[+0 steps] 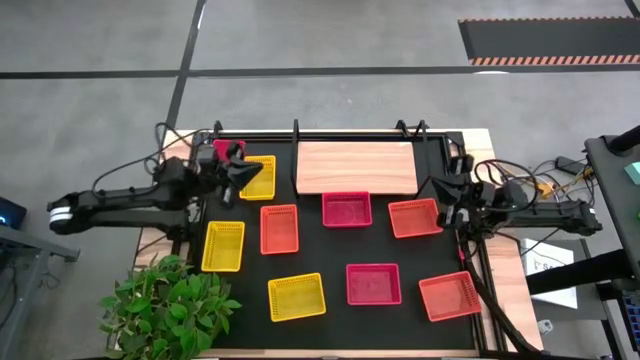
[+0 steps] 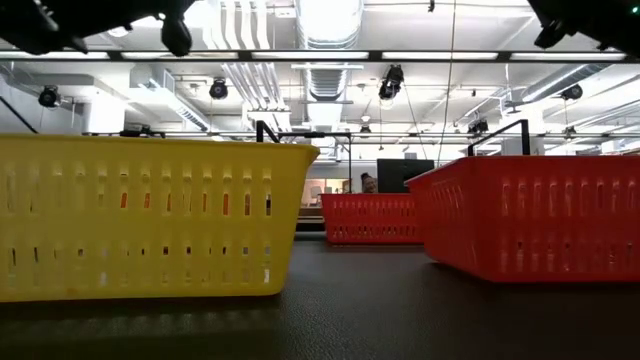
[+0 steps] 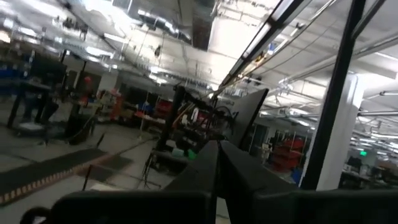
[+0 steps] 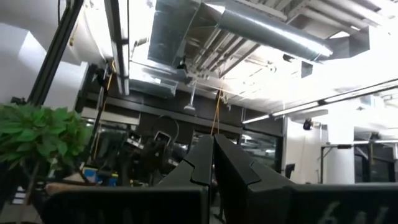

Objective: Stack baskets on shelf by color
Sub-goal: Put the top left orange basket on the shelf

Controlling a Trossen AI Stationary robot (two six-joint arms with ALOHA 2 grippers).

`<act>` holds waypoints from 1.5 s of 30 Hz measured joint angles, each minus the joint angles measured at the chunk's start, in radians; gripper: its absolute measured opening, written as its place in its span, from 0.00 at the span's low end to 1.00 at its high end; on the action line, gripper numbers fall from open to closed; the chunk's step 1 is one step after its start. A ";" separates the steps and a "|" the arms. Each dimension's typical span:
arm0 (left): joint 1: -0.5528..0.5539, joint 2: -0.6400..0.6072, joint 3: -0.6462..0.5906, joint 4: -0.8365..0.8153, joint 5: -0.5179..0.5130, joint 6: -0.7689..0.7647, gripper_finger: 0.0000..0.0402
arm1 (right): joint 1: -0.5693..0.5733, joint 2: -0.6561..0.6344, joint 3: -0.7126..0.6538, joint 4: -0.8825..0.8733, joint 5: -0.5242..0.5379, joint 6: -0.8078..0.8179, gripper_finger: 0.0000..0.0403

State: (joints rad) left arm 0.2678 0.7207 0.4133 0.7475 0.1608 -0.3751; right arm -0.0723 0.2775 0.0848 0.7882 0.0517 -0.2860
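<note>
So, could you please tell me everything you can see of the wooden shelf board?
The light natural-wood rectangular shelf board lies flat at the far middle of the black tabletop mat, with thin black metal uprights at its far edge. Its pale, grained top is bare; no basket rests on it. A red-pink plastic mesh basket sits just in front of its near edge; whether they touch is unclear.

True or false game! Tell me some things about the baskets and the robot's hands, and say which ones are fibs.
1. The wooden shelf has no baskets on it. True.
2. A leafy plant sits near the left arm. True.
3. Some baskets are blue. False: there is a yellow basket, an orange basket and a red-pink basket, but no blue ones.
4. The right hand holds a basket. False: it is shut and empty.
</note>
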 joint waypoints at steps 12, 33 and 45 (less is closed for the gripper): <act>-0.028 0.224 0.032 0.345 0.021 -0.219 0.00 | 0.000 0.006 0.020 -0.024 -0.054 -0.056 0.02; -0.039 0.257 0.496 -1.086 -0.063 -0.195 0.00 | 0.000 0.014 0.021 -0.099 -0.055 0.101 0.02; -0.044 0.267 0.596 -1.616 -0.072 0.066 0.00 | 0.000 0.013 0.128 -0.136 -0.052 -0.155 0.02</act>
State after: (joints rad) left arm 0.2234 0.9878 1.0088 -0.8686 0.0884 -0.3092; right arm -0.0723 0.2905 0.2127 0.6518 -0.0006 -0.4412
